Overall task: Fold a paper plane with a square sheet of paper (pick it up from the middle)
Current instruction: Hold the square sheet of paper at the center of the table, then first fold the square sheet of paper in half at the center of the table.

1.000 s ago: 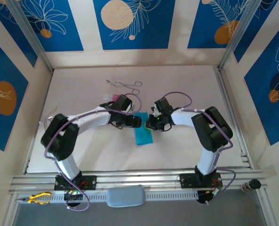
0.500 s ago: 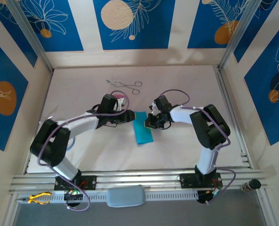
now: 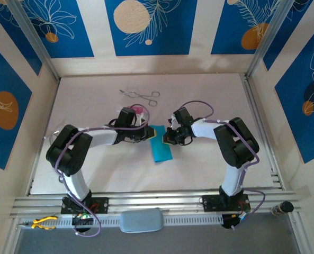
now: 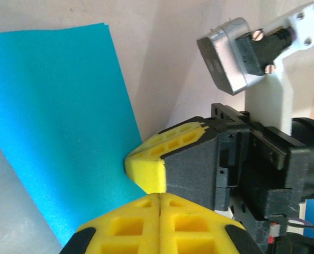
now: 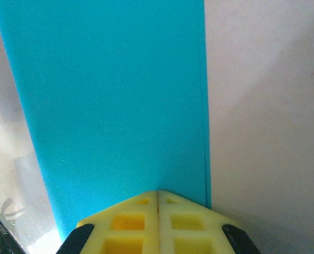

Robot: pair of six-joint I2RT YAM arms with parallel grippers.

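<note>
1. The paper (image 3: 161, 151) lies near the middle of the desk (image 3: 209, 169), between the two arms. It is a narrow cyan strip, longer than it is wide, running away from the arm bases and leaning slightly left at its far end.
2. The left fingers (image 3: 149, 133) are at the strip's far left edge and the right fingers (image 3: 166, 138) at its far right edge, close to each other.
3. In the left wrist view, the left fingers (image 4: 162, 203) are fully closed, the yellow pads meeting along a thin seam. The paper (image 4: 56, 132) spreads out flat to their left and runs up to their tip. I cannot tell whether any of it is nipped between them.
4. The same view shows the right fingers (image 4: 157, 161) just beyond the left ones, their yellow tip touching the paper's edge.
5. In the right wrist view, the right fingers (image 5: 159, 203) are also pressed shut, pad to pad. Their tip sits on the paper (image 5: 109, 95) close to its right edge, where stacked layers show as a fine double line. Whether they grip the paper or only press it I cannot tell.
6. Forceps (image 3: 141, 95) lie farther back on the desk, well apart from the paper.
7. A pink block (image 3: 139, 109) sits just behind the left wrist.
</note>
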